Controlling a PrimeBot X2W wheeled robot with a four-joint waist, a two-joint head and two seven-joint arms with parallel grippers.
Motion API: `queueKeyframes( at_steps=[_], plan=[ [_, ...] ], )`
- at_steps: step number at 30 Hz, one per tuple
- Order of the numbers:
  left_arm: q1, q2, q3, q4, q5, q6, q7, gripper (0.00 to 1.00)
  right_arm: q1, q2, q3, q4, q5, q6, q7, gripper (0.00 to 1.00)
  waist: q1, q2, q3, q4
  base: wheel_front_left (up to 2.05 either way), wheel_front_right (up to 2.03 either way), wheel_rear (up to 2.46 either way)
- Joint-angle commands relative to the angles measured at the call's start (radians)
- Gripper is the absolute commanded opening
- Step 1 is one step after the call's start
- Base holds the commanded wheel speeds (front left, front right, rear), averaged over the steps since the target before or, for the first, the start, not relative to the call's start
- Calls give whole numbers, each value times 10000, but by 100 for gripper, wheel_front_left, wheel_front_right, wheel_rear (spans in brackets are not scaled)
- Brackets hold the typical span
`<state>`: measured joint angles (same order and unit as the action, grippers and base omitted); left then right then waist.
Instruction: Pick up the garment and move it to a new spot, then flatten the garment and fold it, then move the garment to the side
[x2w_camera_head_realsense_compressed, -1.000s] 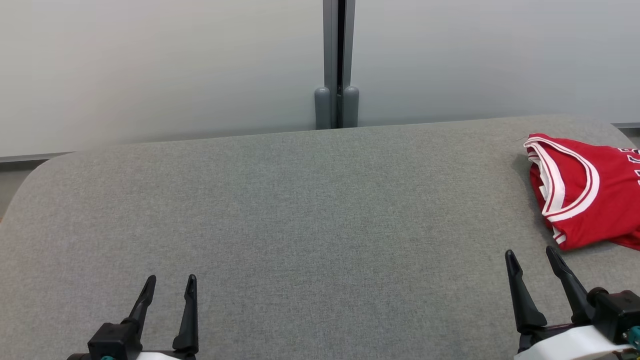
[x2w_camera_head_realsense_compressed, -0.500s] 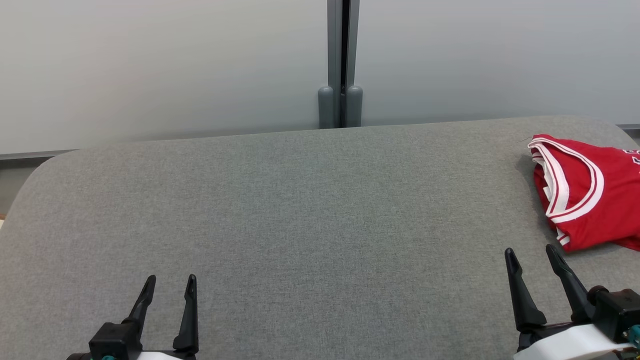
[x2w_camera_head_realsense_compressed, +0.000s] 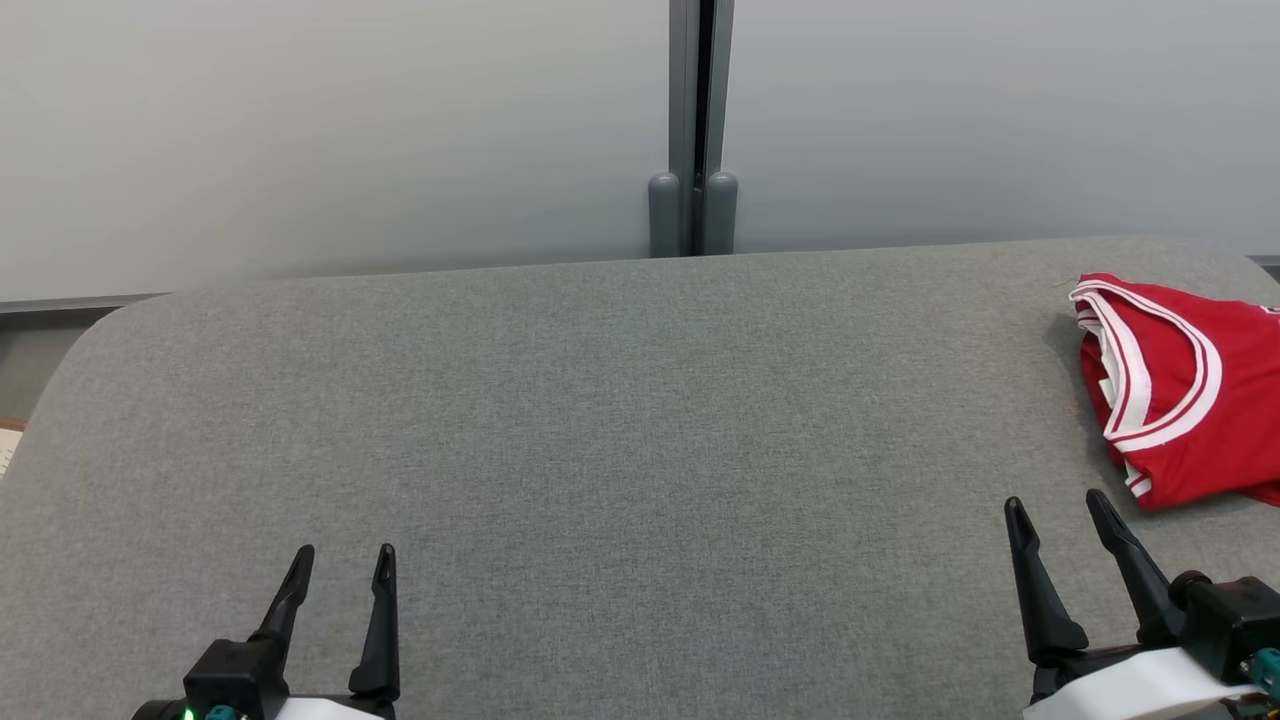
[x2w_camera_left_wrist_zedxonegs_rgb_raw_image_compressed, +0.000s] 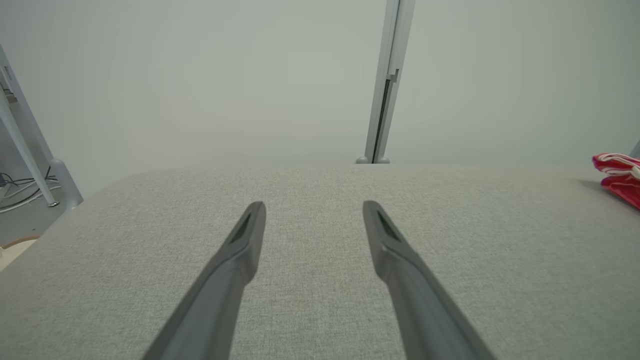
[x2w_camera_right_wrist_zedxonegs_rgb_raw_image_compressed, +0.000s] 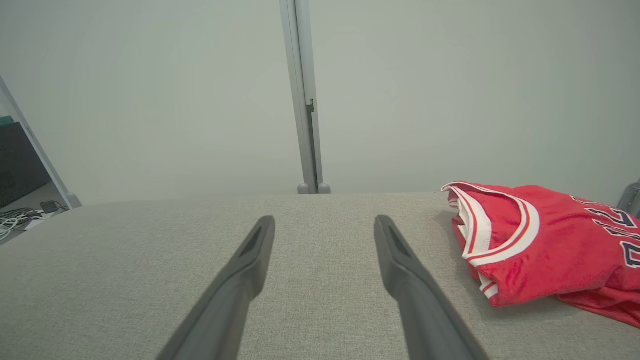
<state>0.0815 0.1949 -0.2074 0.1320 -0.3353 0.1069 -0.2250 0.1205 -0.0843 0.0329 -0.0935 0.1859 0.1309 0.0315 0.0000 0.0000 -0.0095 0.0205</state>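
Sitting bunched at the right edge of the grey woven pad (x2w_camera_head_realsense_compressed: 600, 420) with rounded corners, the red jersey (x2w_camera_head_realsense_compressed: 1230, 440), smooth knit with white-striped trim, lies just past the right gripper (x2w_camera_head_realsense_compressed: 1055, 500), left gripper (x2w_camera_head_realsense_compressed: 345, 552) well apart, both with fingers spread, wide flat cloth between them.

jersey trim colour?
White with a thin red stripe, edging the openings of the red jersey. Clearest in the right wrist view.

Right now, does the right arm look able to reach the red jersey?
Probably yes. The right pincer is open and empty, and the red jersey lies just ahead to its right on the grey surface, with nothing between them.
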Motion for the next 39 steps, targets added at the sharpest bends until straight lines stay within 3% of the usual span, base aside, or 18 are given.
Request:
queueKeyframes(
  at_steps=[1, 4, 5, 39],
  plan=[
    [-137, 49, 2, 31, 62, 58, -37, 100, -36, -17, -14, 17, 44, -4, 35, 100, 0, 0, -9, 12, 0, 0, 0],
    [-188, 69, -39, -14, 129, 29, -112, 100, -59, -20, 9, 22, 57, -4, 79, 100, 0, 0, -22, 31, 0, 0, 0],
    [-55, 28, -53, -2, 60, -5, -78, 0, 0, -1, 33, 17, 24, 0, 67, 0, 0, 0, -22, 33, 0, 0, 0],
    [-714, -532, 1107, 563, -4880, -914, 1207, 0, -816, -54, -240, 1412, 5665, 0, 138, 0, 0, 0, 15, -26, 0, 0, 0]
  ],
)
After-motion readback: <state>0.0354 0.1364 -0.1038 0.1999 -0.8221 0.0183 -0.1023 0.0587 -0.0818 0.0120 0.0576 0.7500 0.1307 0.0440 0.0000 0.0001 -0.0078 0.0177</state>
